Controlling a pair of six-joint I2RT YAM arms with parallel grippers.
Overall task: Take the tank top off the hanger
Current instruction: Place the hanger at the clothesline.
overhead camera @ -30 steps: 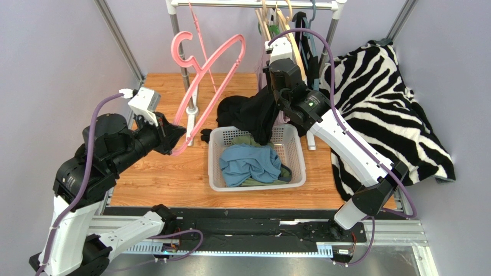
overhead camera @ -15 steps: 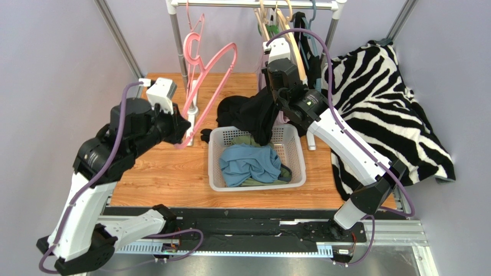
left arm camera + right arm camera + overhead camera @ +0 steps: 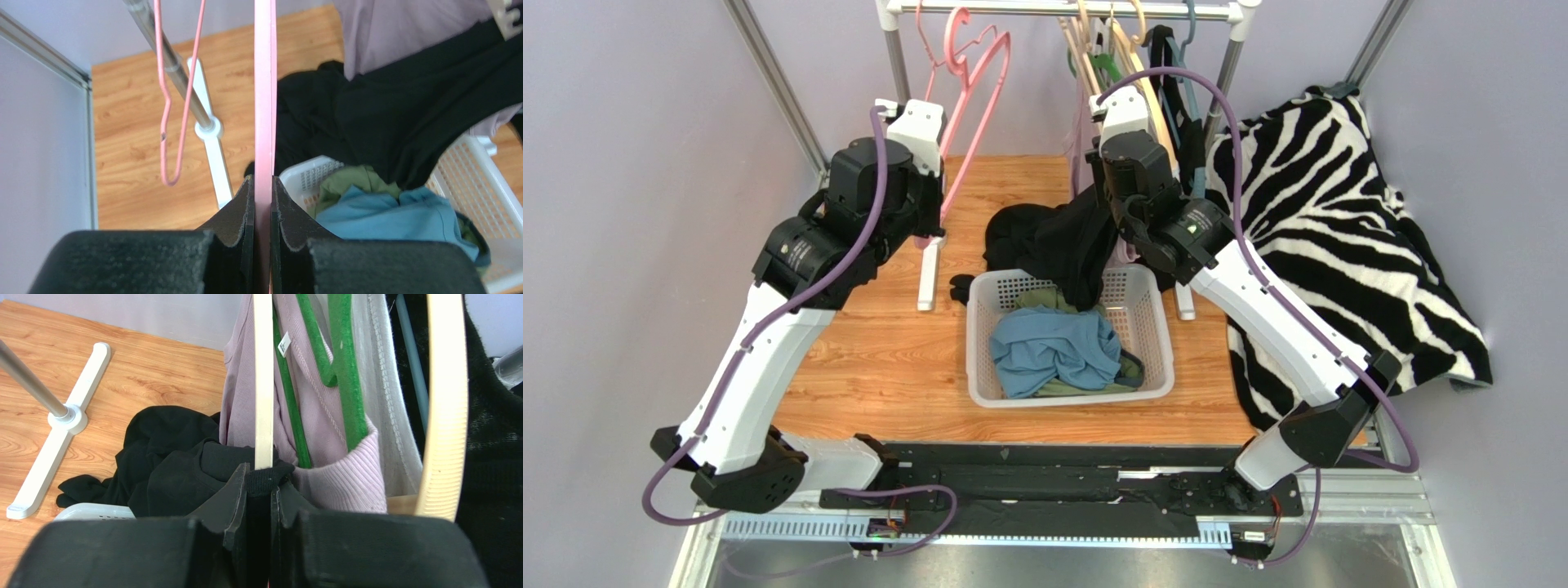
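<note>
Basket [image 3: 979, 355] under draped tank top [image 3: 1069, 245]

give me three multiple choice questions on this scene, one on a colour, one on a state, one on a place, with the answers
1. The hanger in the left end effector is: A green; B pink; C blue.
2. The right end effector is: A open and empty; B shut on that hanger; C shut on the black tank top.
3. The white basket sits: A on the wooden table, between the arms; B in the left end effector's grip; C on the right arm's base.

Answers:
1 B, the left wrist view shows a pink bar pinched in its grip.
2 C, the right wrist view shows black fabric clamped in its grip.
3 A, the top view shows it on the wood with an arm on either side.
</note>
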